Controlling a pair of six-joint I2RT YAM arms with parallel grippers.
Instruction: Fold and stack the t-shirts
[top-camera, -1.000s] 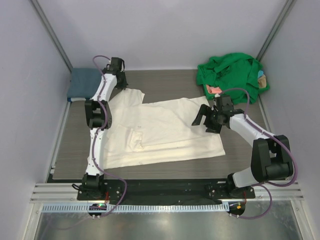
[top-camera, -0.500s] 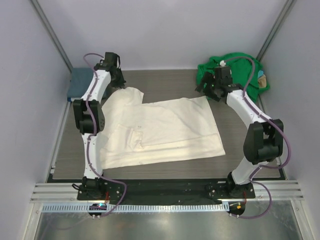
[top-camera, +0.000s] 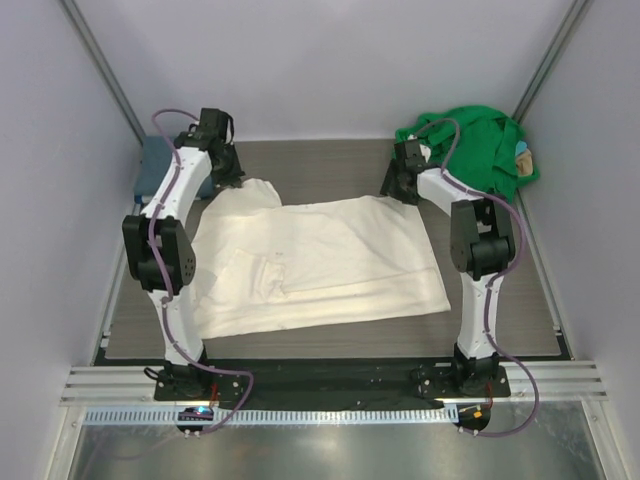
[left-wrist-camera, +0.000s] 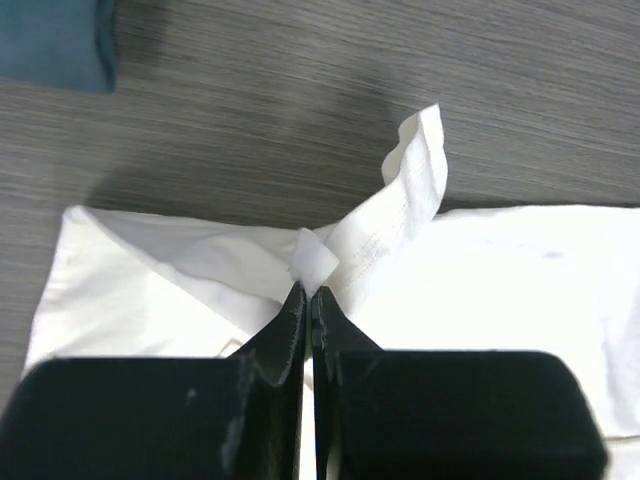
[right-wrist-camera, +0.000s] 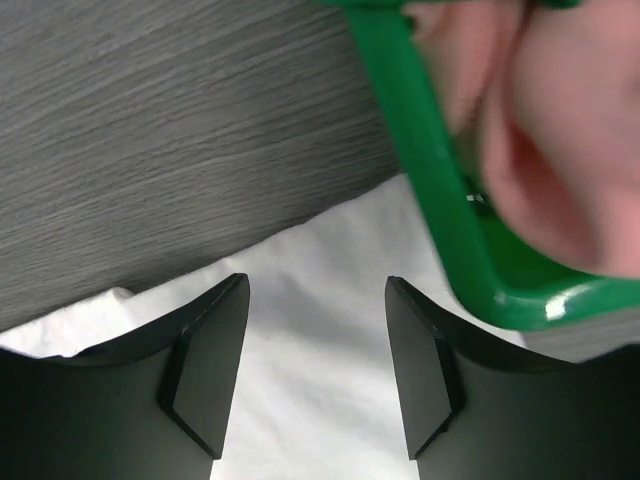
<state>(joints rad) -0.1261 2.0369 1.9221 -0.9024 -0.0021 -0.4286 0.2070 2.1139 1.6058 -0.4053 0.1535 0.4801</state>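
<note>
Left claw (left-wrist-camera: 308, 293) pinches cream t-shirt (left-wrist-camera: 500, 300) by a fold.

The left claw (left-wrist-camera: 308, 300) is pinched shut on a raised fold of the cream-white t-shirt (left-wrist-camera: 480, 290); grey tabletop (left-wrist-camera: 300, 100) beyond; a slate-blue t-shirt (left-wrist-camera: 50, 40) lies top left.

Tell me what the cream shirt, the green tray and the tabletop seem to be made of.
The cream t-shirt: soft matte cloth, probably cotton knit; it creases, folds and shows a stitched hem. The green tray: rigid glossy plastic, judging by bright highlights on its smooth rim. The tabletop: matte grey wood-grain, perhaps laminate rather than real wood.
</note>
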